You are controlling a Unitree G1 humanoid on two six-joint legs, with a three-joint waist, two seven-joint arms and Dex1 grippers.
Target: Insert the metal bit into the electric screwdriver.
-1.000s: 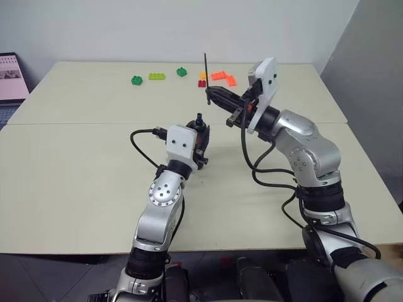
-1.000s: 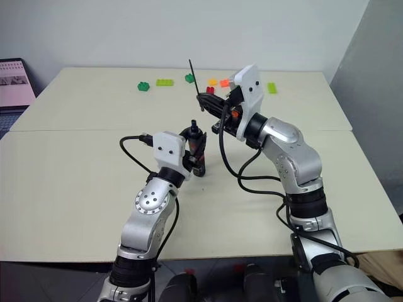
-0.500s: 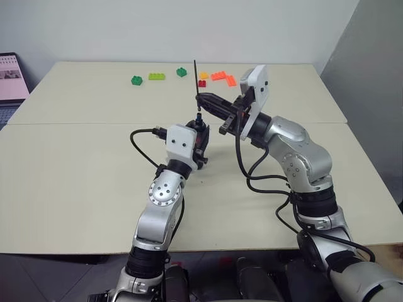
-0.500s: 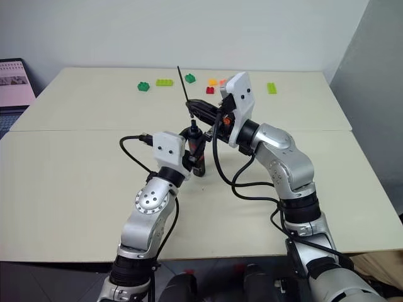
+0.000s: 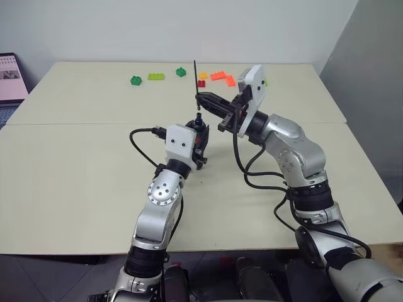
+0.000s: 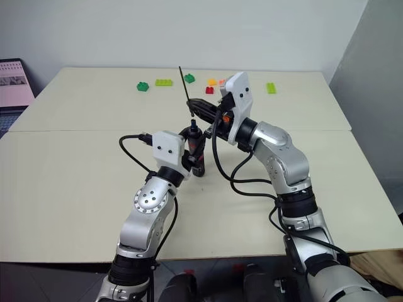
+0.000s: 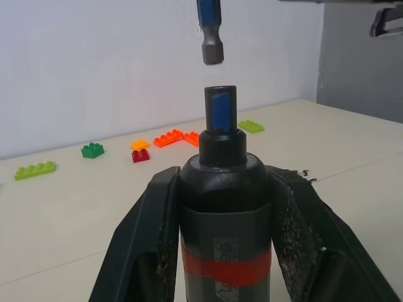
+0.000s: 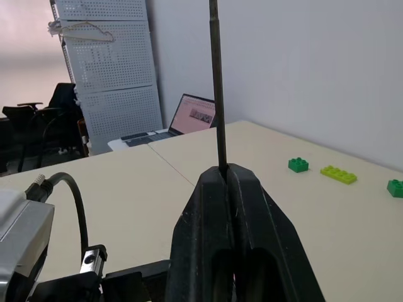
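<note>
Hanging just above the electric screwdriver (image 7: pixel 221 207), the metal bit (image 7: pixel 210 34) leaves a gap.

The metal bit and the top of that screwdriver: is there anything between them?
No. In the left wrist view the metal bit hangs just above the electric screwdriver, with only a bare gap between its lower end and the socket.

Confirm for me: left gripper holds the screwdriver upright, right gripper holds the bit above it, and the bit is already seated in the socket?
Not seated. The left wrist view shows the metal bit hanging just above the electric screwdriver, a gap between them. The left gripper and right gripper hold them as you said.
</note>
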